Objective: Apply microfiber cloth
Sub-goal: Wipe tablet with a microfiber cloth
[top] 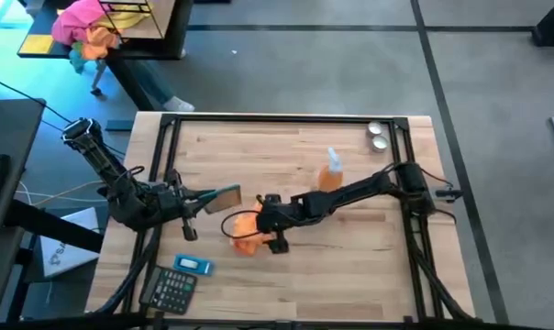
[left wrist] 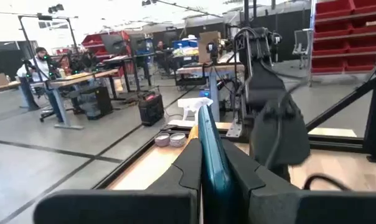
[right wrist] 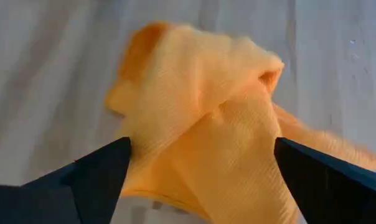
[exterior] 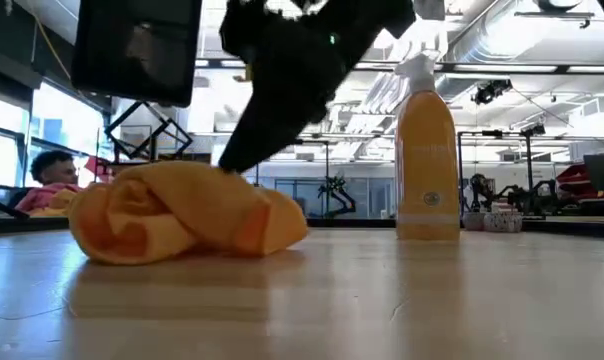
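Observation:
The orange microfiber cloth [top: 245, 231] lies bunched on the wooden table [top: 350, 266], left of the middle. My right gripper [right wrist: 200, 155] reaches in from the right and stands open over the cloth [right wrist: 206, 112], one finger on either side of the heap; in the low view it comes down onto the top of the cloth [exterior: 182, 215]. At the table's left, my left gripper [top: 200, 195] is shut on a black phone [top: 224, 196]. An orange spray bottle [top: 330, 172] stands upright behind the cloth. My left gripper pinches the phone between its two fingers [left wrist: 182, 168], which press on its two flat faces at the end nearest the wrist. The fingers point level, from the table's left. The phone's teal edge [left wrist: 208, 134] faces up, and the phone [exterior: 137, 50] juts out over the table. My right gripper's fingers [right wrist: 101, 177] point down astride the cloth; whether they touch it I cannot tell.
A calculator [top: 171, 289] and a small blue object [top: 194, 265] lie near the front left corner. Two small round tins [top: 378, 136] sit at the far right. Bare wood spreads right of the cloth. A pink and orange fabric pile [top: 86, 32] lies beyond the table.

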### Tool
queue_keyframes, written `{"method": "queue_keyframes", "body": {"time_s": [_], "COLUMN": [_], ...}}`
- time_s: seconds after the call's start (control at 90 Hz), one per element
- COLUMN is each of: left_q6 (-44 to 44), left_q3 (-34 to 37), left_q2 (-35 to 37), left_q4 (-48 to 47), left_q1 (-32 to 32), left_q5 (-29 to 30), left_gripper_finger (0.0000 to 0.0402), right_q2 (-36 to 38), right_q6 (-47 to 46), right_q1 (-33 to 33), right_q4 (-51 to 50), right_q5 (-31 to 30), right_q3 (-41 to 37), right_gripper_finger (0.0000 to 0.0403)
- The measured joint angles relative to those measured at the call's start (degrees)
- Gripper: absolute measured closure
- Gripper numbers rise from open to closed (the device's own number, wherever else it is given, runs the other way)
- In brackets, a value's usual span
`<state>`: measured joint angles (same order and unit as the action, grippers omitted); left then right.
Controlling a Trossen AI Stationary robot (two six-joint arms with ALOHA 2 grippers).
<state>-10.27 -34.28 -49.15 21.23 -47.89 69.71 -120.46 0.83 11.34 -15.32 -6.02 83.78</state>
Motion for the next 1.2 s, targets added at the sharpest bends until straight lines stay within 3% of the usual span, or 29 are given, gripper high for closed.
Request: {"method": "queue_keyframes", "body": {"time_s": [0.156,0.367,0.411,0.611,0.756,0.956,1.089,1.2], "left_q6": [0.0,-0.1,-0.2,-1.3,-2.2,-5.2,-7.7,-9.1], "left_q3": [0.0,0.0,0.0,0.0,0.0,0.0,0.0,0.0], "left_q2": [0.0,0.0,0.0,0.0,0.6,1.5,1.6,1.6], "left_q4": [0.0,0.0,0.0,0.0,1.0,3.2,5.6,7.0], "left_q1": [0.0,0.0,0.0,-0.2,-2.3,-6.2,-8.1,-8.6], "left_q5": [0.0,0.1,0.2,1.3,1.4,3.1,4.7,4.7], "left_gripper_finger": [0.0388,0.0387,0.0387,0.0387,0.0387,0.0387,0.0387,0.0387], "right_q2": [-1.6,-0.5,0.2,4.2,6.0,5.8,5.8,5.8], "right_q6": [-2.0,2.0,2.9,8.3,16.1,20.3,24.7,28.2], "right_q1": [-0.1,-0.1,-0.1,-0.1,-0.4,-0.5,-0.6,-1.5], "right_q4": [3.7,3.6,2.9,-0.6,-6.4,-16.9,-17.4,-15.2], "right_q5": [-1.7,-5.7,-5.4,-5.8,-14.9,-23.8,-32.6,-35.9], "right_q3": [-1.6,-0.5,1.1,10.1,18.6,27.1,30.7,33.6], "right_gripper_finger": [0.0154,0.0357,0.0384,0.04,0.0402,0.0403,0.0403,0.0403]}}
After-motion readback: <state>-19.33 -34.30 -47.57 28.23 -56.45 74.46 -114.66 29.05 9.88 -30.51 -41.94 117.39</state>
